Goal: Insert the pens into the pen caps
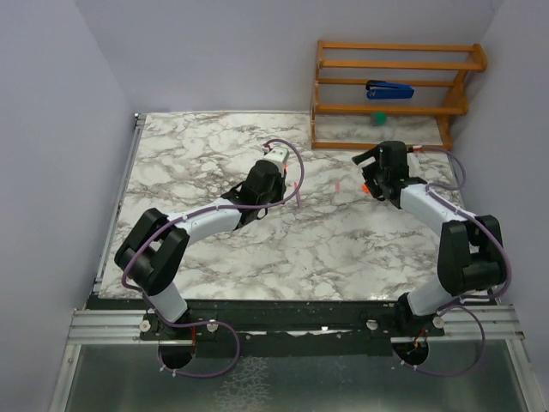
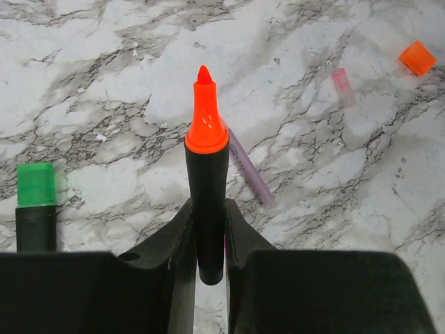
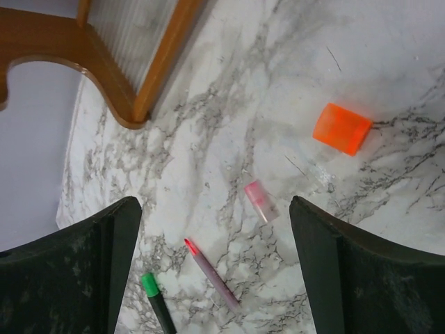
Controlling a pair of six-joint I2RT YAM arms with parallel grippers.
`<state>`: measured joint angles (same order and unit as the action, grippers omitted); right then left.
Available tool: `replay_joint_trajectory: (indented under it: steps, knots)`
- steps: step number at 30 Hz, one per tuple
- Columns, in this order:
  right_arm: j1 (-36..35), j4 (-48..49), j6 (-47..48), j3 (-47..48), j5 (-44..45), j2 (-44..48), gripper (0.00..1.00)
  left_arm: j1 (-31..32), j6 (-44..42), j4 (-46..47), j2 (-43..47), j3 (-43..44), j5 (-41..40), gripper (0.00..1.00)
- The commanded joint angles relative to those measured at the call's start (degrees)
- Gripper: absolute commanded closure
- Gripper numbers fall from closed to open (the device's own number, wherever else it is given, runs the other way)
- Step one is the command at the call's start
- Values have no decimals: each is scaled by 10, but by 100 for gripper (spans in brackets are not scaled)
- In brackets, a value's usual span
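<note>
My left gripper [image 2: 207, 233] is shut on a black pen [image 2: 207, 202] whose bare orange tip [image 2: 204, 125] points away from me, above the marble. The slim pink pen [image 2: 247, 168] lies just beyond it, and a black pen with a green end [image 2: 35, 202] lies to the left. A pink cap [image 2: 343, 87] and the orange cap [image 2: 417, 58] lie at the far right. My right gripper [image 3: 215, 209] hangs open over the table, with the pink cap [image 3: 261, 201] between its fingers' line and the orange cap [image 3: 341, 128] beyond. From above, the orange cap [image 1: 366, 188] sits by the right gripper [image 1: 367, 172].
A wooden rack [image 1: 390, 86] stands at the back right with a blue stapler-like object [image 1: 390, 88] on a shelf. A small green cap [image 1: 378, 118] lies under it. The marble table [image 1: 214, 146] is walled in on three sides.
</note>
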<state>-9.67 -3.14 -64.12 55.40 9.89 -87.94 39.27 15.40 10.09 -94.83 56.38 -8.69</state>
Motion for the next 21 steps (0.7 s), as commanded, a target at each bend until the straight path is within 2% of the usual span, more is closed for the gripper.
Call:
replay_joint_trajectory:
  steps: [1, 11, 21]
  knots:
    - [0, 26, -74, -29, -34, -33, 8, -1, -12, -7, 12, -6, -4, 100]
    - [1, 59, -112, -24, -28, -91, 8, 0, -18, -11, 5, 0, 3, 100]
    - [11, 34, -130, 0, -11, -134, 8, -3, -27, -23, 1, 14, 0, 100]
